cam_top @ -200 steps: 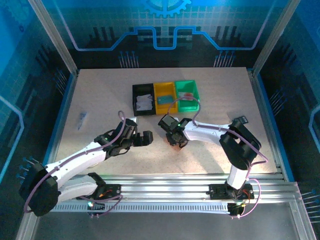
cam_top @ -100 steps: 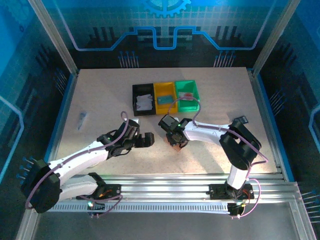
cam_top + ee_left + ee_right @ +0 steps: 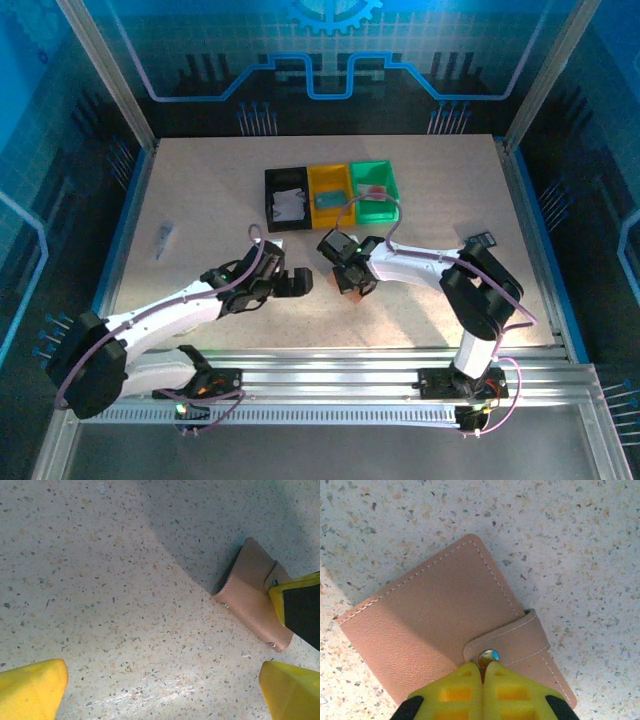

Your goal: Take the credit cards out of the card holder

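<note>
Seen from above, the card holder (image 3: 356,293) lies on the speckled table (image 3: 200,190) near its middle, in front of a row made up of a black bin (image 3: 269,200), a yellow bin (image 3: 328,180) and a green bin (image 3: 392,186). The right gripper (image 3: 350,283) points down onto it, while the left gripper (image 3: 293,283) hovers just to its left, apart from it. A small pale object (image 3: 163,240) lies well off to the left. In the left wrist view the left gripper (image 3: 162,690) is released, its yellow fingertips (image 3: 30,687) spread wide over bare table, and the folded card holder (image 3: 247,595) rests flat up to the right with the other arm's finger on its far end. In the right wrist view the card holder (image 3: 430,620) is closed, its tab (image 3: 517,640) fastened by a metal snap (image 3: 488,656); the right gripper (image 3: 482,669) is clenched, its fingers (image 3: 455,692) pressed together with the tips at the snap, and I cannot tell whether they pinch any of the tab
</note>
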### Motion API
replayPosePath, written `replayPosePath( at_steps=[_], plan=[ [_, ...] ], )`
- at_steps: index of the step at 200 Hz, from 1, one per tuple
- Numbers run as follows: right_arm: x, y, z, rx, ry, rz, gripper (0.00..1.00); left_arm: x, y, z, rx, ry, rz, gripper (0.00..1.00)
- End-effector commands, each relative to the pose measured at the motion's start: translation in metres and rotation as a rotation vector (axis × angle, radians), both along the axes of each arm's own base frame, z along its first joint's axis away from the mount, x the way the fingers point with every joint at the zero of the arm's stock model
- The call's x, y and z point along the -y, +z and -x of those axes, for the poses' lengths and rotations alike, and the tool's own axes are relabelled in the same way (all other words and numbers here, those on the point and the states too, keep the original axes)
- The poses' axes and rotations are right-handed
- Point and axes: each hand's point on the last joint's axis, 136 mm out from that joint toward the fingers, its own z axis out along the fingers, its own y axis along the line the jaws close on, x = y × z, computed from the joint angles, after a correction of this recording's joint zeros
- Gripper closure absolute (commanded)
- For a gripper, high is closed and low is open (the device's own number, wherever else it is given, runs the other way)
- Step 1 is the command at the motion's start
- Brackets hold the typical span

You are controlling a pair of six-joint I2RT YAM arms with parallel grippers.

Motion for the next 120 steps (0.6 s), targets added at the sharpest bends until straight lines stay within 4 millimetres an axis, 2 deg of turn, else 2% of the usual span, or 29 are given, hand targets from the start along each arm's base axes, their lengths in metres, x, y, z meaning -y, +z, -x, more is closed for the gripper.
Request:
replayPosePath(
  at_steps=[1, 84, 120],
  plan=[
    [0.005, -0.01, 0.021, -0.107, 0.016, 0.008, 1.0, 0.011, 0.011, -0.009, 0.039, -0.016, 0.009, 0.01],
    [-0.015, 0.017, 0.035, -0.146, 0.047, -0.149, 1.0, 0.027, -0.001, -0.007, 0.012, -0.05, -0.01, 0.01],
    [-0.02, 0.019, 0.04, -0.169, 0.049, -0.195, 1.0, 0.033, -0.011, -0.004, -0.019, -0.066, -0.037, 0.01]
  ],
)
